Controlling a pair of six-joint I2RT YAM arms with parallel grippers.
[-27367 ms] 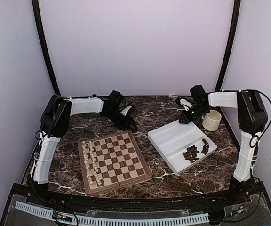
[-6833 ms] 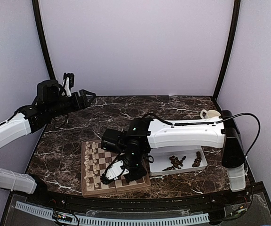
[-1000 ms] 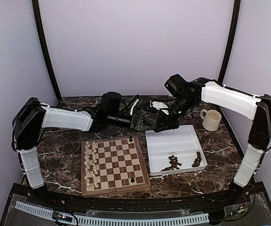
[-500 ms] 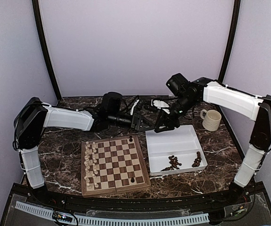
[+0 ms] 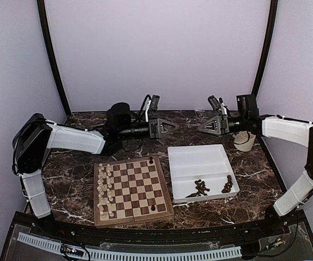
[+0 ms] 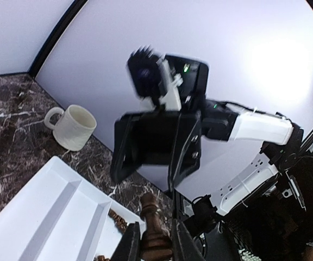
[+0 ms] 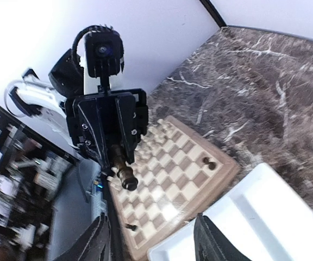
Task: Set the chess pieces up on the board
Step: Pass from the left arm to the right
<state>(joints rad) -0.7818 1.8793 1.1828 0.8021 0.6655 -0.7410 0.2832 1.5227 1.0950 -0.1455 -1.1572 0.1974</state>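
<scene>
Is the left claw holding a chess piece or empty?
Holding: the left claw is shut on a dark chess piece, seen clamped between its fingers in both wrist views.

High rear overview; wrist cameras face to face, white tray (image 6: 48,212) in both.

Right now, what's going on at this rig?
The left hand is shut on a dark chess piece, held in the air behind the board. The right hand faces it, open and empty, a gap between them. Cream pieces line the board's left side, and two dark ones stand along its right edge. More dark pieces lie in the white tray.
</scene>
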